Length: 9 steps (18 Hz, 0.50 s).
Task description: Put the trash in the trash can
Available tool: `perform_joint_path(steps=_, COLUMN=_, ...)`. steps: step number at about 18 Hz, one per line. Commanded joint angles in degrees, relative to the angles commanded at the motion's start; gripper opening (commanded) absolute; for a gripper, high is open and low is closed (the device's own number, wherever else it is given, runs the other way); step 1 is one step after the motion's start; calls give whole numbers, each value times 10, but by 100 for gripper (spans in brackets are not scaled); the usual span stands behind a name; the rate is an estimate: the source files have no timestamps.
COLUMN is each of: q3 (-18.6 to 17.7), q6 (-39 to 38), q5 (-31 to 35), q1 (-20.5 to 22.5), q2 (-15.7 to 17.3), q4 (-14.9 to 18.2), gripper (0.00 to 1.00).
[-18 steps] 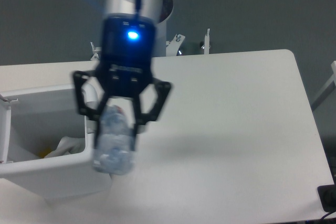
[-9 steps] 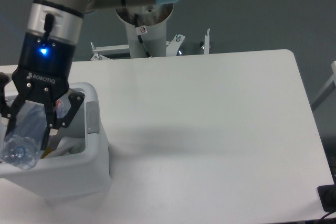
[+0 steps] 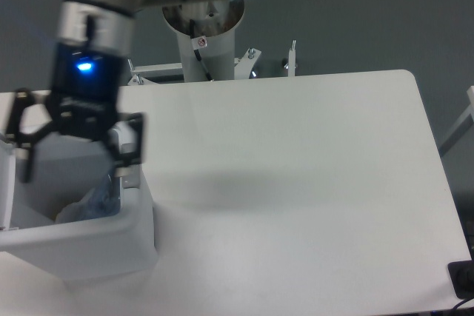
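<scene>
The crushed clear bottle (image 3: 98,199) now lies inside the trash can (image 3: 89,238), at the lower left of the frame, leaning against the bin's right inner wall with pale crumpled material beside it on the bin floor; that is probably the white wrapper (image 3: 68,212), though it is too blurred to say for sure. Half a second ago the bottle was pinched between the fingers and hung over the bin's near rim; a second ago it was being carried in over the table (image 3: 296,183), right of the bin. So the release has just happened.

The end effector (image 3: 80,159) hovers above the bin's opening, its two fingers spread wide, one just inside the bin's left wall and the other near the right rim, with nothing between them. It is blurred, which suggests motion.

For the task, this looks like the last item delivered: no litter shows on the white table anywhere to the right, up to the arm's base column (image 3: 204,42) at upper centre. By that reading, little is left but to lift the arm clear.
</scene>
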<state>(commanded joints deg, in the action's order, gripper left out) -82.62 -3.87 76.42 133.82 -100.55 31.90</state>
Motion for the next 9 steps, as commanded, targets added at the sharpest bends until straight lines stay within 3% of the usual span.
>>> perform_joint_path(steps=2, q3=-4, q6=20, q5=44, q1=36, q2=-1, q4=0, gripper=100)
perform_joint_path(steps=6, q3=-29, q6=176, q5=103, q1=98, q2=0, q4=3, gripper=100)
perform_joint_path(steps=7, q3=-31, q6=198, q5=119, q1=100, q2=2, q4=10, gripper=100)
perform_joint_path(steps=9, q3=-36, q6=265, q5=158, q1=101, q2=14, q4=56, gripper=100)
